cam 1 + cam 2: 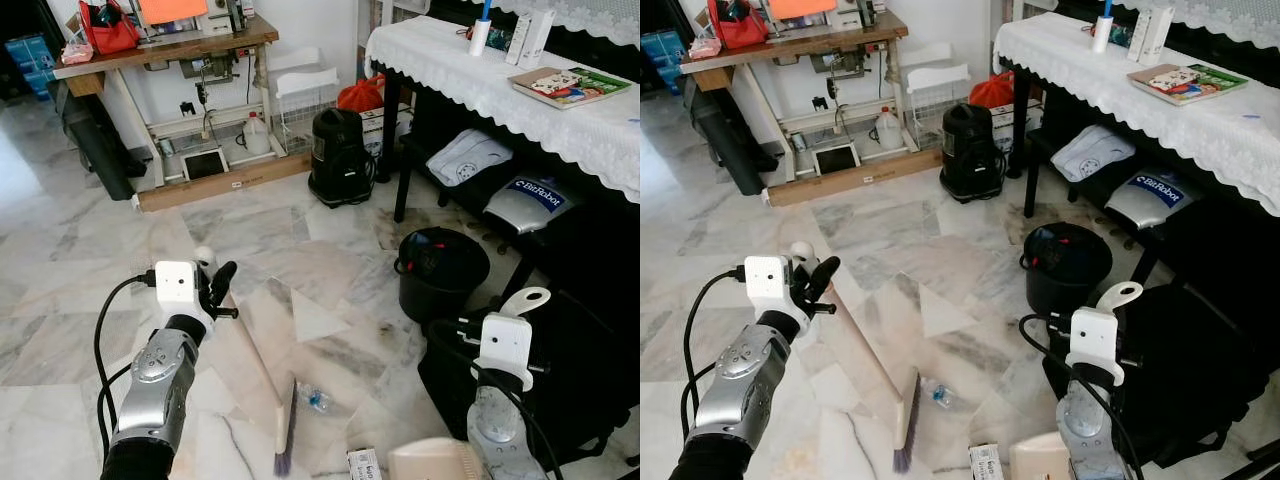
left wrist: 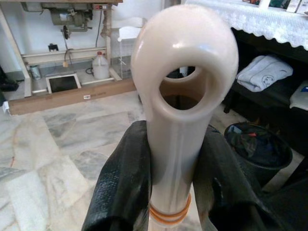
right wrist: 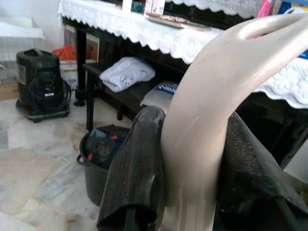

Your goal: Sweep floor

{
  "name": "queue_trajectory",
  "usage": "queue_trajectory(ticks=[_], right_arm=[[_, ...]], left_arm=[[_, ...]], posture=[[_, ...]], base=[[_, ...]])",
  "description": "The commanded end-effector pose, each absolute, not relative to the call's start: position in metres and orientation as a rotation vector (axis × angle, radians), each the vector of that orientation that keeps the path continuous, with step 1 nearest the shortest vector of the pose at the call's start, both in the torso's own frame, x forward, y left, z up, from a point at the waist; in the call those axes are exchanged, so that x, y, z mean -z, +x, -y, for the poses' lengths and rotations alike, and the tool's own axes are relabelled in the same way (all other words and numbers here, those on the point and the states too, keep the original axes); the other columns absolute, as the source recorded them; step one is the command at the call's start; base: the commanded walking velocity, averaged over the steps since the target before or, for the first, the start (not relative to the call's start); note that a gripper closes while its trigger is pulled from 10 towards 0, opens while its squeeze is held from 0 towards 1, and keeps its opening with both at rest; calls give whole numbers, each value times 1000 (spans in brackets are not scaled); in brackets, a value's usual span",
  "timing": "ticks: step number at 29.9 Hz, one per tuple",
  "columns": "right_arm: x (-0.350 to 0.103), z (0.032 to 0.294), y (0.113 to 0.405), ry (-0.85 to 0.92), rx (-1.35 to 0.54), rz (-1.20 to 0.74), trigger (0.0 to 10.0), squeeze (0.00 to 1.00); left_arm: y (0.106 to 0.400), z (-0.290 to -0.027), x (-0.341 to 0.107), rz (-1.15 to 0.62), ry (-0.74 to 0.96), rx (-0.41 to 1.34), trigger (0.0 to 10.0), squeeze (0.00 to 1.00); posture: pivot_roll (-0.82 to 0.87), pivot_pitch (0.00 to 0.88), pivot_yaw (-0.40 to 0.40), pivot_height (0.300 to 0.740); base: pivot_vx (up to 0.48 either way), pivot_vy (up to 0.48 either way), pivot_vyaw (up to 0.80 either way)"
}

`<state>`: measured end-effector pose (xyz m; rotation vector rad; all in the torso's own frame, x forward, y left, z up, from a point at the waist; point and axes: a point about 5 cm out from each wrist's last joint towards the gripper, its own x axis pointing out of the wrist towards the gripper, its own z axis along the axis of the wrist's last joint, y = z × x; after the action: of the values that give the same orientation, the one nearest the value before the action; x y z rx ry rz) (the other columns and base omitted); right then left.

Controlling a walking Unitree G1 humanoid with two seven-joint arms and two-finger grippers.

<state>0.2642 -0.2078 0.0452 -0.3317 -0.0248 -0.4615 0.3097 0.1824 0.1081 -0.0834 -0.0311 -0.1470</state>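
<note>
Broom (image 1: 262, 372) and dustpan (image 1: 432, 460) held over marble floor (image 1: 90, 250).
Left gripper (image 1: 213, 286) clamps the broom's cream handle near its looped end, bristles down beside a small bottle (image 1: 316, 400); right gripper (image 3: 187, 163) clasps the dustpan's handle near a black bin (image 1: 440, 272).

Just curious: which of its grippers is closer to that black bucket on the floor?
Right. The right gripper is beside the black bucket, holding a dustpan handle; the left gripper is farther off.

The 2 head views look forward and down over the marble floor (image 1: 90, 260), sharing the black bucket (image 1: 442, 270). Each wrist view looks closely along its jaws, toward that bucket.
</note>
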Motion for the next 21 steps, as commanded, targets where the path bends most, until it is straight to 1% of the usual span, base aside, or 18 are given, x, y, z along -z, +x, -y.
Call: queue_trajectory(ticks=[1, 14, 21], right_arm=[[-48, 205, 267, -331, 456, 45, 10000, 0], [-58, 206, 281, -397, 428, 110, 10000, 0], [-43, 202, 280, -382, 409, 36, 10000, 0]], left_arm=[[313, -183, -118, 66, -78, 161, 10000, 0], [309, -186, -122, 74, -60, 171, 10000, 0], [306, -187, -122, 61, -55, 179, 10000, 0]], posture=[[-60, 6, 79, 740], [-42, 43, 95, 740], [-30, 59, 94, 740]], base=[[0, 0, 0], [0, 0, 0], [0, 0, 0]])
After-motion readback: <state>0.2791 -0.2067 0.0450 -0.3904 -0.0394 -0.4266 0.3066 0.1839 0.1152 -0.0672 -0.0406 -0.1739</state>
